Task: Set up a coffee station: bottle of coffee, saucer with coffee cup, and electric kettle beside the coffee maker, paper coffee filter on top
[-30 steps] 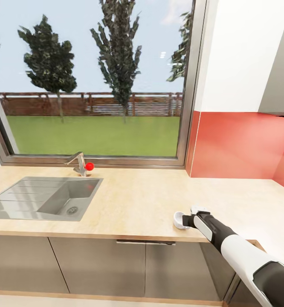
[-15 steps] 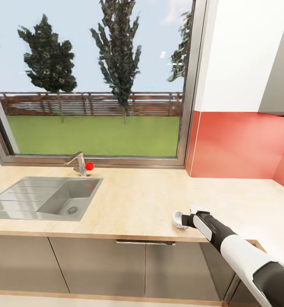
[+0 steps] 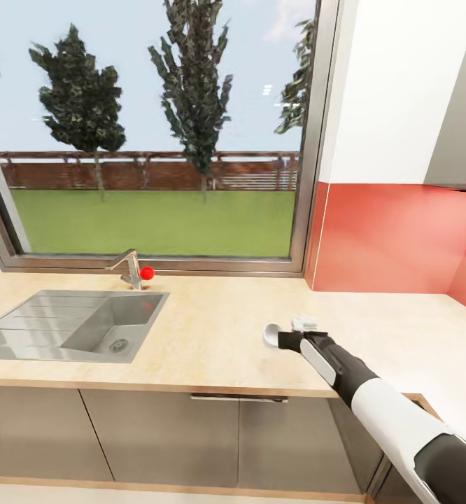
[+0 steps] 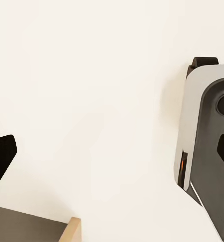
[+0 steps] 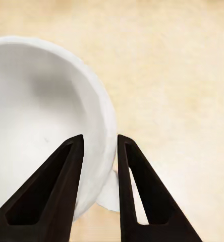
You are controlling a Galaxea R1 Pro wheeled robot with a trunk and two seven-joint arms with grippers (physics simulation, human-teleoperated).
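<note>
Small white ceramic coffee cup (image 5: pixel 46 126), likely light, rigid, slick and chippable, is pinched at its rim wall by nearly closed right fingers (image 5: pixel 66 191) above the tan wood-look table (image 3: pixel 212 336).

Countertop (image 3: pixel 219 336): open tan surface at 12, 2 and 10 o'clock of right gripper (image 3: pixel 278 341), which carries the coffee cup (image 3: pixel 271 334). Obstacles: sink (image 3: pixel 72 325) basin and faucet (image 3: pixel 129 268) at 9–10 o'clock, well apart; red backsplash (image 3: pixel 394 241) walls off 1–2 o'clock.
</note>
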